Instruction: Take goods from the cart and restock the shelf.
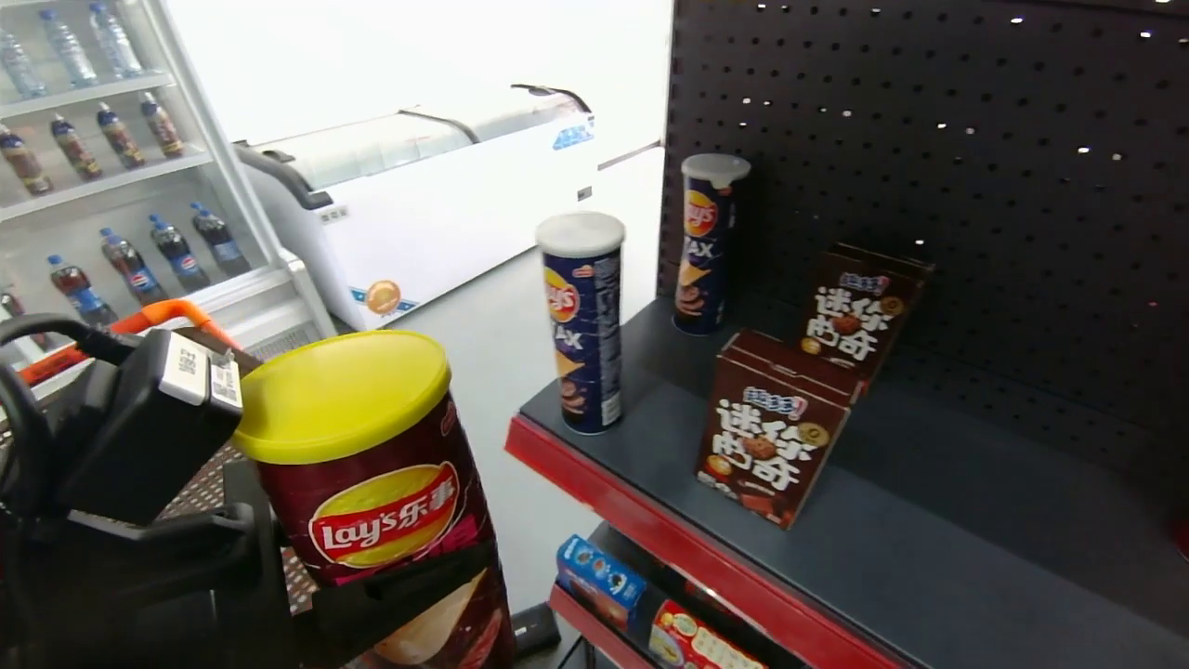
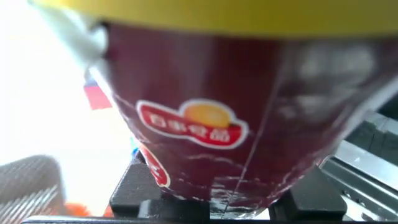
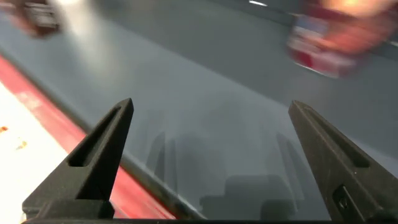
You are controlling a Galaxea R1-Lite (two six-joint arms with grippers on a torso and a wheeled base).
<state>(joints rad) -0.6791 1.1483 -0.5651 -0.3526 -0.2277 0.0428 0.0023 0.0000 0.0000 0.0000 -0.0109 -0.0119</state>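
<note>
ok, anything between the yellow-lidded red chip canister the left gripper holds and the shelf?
Partly. A tall blue chip can with a white lid stands on the dark shelf's near corner, closest to the yellow-lidded dark red chip canister. A brown box stands beyond it; the front strip past the box looks bare.

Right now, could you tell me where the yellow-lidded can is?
Head view, lower left: the yellow-lidded can sits in the left gripper, left of the red-edged shelf.

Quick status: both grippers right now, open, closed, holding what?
Left gripper: shut on the dark red cylindrical chip canister with yellow plastic lid.
Right gripper: open, empty, above the dark grey shelf board.
</note>
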